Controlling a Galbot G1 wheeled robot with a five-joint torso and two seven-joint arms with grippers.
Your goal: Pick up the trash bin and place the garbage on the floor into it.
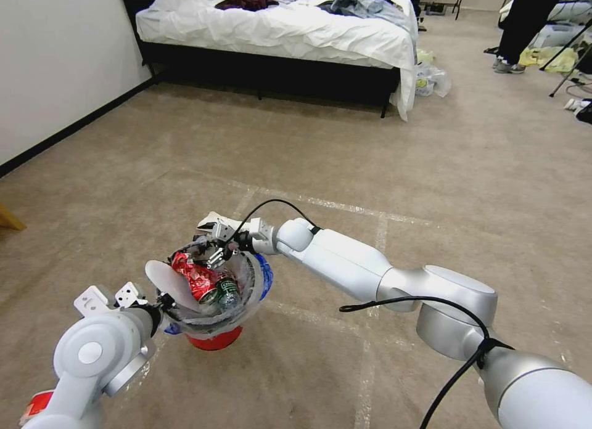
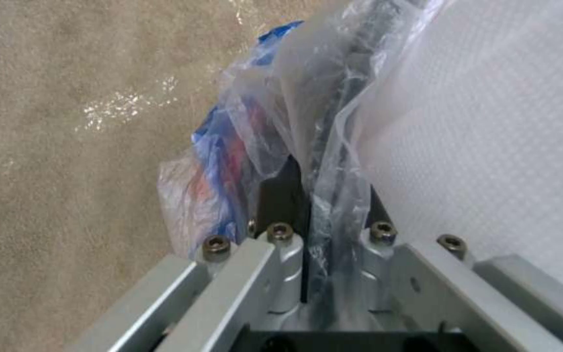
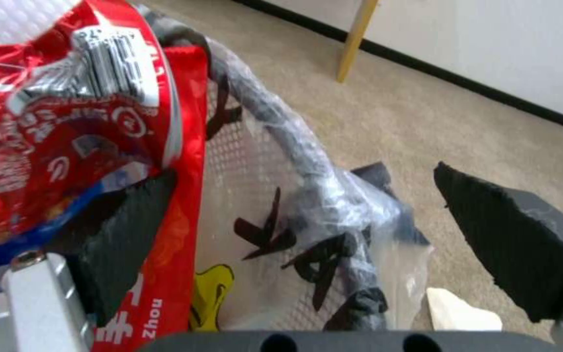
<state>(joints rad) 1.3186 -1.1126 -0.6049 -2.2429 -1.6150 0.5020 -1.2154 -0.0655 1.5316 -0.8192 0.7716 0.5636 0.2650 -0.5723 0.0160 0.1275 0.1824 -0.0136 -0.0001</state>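
Bin (image 1: 213,306): held off floor (image 1: 431,188), 7 o'clock of bed (image 1: 277,28).
Left gripper (image 2: 308,230): fingers pinching rim and liner.
Right gripper (image 3: 308,230): fingers spread above rim, wrapper (image 3: 66,122) alongside.
Handling: probably light; liner slippery, so grip rigid rim.

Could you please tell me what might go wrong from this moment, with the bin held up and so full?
1. The left gripper pinches only the rim and clear liner of the small round red trash bin; the thin plastic could slip or tear.
2. The bin is heaped: the white disposable slipper juts over the rim and might fall out.
3. The right gripper, fingers open, sits against the red snack wrapper and could drag it out when withdrawn.
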